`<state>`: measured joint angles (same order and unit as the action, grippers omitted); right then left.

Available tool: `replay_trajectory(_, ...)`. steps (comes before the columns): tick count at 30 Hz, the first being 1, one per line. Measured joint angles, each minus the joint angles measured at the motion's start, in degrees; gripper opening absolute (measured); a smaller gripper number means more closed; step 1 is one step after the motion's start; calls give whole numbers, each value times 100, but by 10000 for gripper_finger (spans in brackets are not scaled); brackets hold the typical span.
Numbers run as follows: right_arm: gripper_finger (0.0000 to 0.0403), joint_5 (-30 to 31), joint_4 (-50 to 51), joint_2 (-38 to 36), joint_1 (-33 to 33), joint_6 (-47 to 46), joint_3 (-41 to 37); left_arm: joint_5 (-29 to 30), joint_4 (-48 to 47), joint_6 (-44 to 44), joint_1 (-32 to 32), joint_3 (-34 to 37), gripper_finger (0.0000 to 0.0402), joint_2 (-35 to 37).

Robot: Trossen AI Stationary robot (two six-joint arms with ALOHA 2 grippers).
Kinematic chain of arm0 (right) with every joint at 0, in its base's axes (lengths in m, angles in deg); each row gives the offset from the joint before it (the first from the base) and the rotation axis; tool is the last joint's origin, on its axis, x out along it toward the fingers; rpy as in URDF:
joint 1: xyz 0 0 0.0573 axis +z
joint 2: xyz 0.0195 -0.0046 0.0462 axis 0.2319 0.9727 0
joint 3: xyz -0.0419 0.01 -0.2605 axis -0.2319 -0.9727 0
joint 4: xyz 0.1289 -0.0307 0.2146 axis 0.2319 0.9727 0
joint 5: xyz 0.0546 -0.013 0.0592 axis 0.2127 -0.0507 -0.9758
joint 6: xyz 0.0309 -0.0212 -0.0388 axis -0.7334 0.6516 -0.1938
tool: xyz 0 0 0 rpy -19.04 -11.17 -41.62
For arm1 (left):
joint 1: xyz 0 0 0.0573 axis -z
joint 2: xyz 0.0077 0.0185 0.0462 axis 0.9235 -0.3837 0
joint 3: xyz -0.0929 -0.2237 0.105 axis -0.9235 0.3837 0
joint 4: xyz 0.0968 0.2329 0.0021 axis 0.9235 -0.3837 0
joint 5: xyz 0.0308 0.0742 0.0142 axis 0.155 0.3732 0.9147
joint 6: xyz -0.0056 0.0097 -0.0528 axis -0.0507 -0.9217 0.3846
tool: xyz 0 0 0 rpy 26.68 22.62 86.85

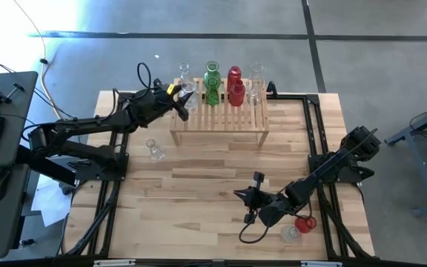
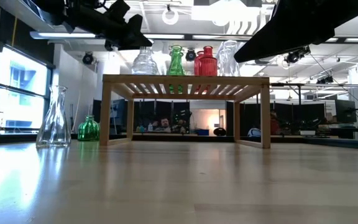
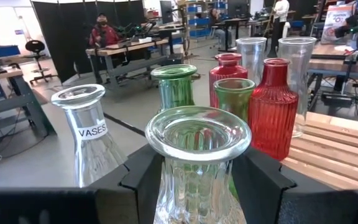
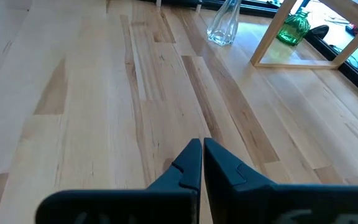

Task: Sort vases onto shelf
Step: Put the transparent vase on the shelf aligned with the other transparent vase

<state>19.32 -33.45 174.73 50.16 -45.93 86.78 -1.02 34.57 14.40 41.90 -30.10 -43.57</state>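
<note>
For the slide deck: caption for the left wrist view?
Left gripper straddles a clear ribbed vase among green, red and clear vases.

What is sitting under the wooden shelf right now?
Under the shelf, the low view shows nothing on the table. The high view cannot confirm it, since the slatted top covers that space.
</note>
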Motion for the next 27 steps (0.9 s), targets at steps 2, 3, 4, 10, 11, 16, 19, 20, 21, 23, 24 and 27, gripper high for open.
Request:
replay_trajectory(2,0,-4,0,0,0,0,0,33,0,2,0,0,165,0)
replay_trajectory(3,0,-4,0,0,0,0,0,36,0,0,0,0,171,0)
replay_trajectory(4,0,-4,0,0,-1,0,0,43,-3,-4,0,0,178,0)
replay_trajectory(10,0,-6,0,0,0,0,0,168,-20,-15,0,0,209,0)
replay_trajectory(11,0,-6,0,0,0,0,0,170,-20,-25,0,0,211,0)
replay_trajectory(16,0,-6,0,0,-1,0,0,301,-16,-66,0,0,212,0)
replay_trajectory(19,0,-6,0,0,-2,0,0,323,-30,-143,0,0,212,29)
replay_trajectory(20,0,-6,-2,0,-2,0,0,347,-34,-183,0,0,212,44)
replay_trajectory(21,0,-6,0,0,0,0,0,368,-19,-212,0,0,211,56)
replay_trajectory(23,0,-6,0,0,-1,0,0,391,-31,-216,0,0,212,92)
replay_trajectory(24,0,-6,0,0,0,0,0,397,-50,-212,0,0,212,112)
replay_trajectory(27,0,-6,0,0,0,0,0,397,-84,-212,0,-2,212,122)
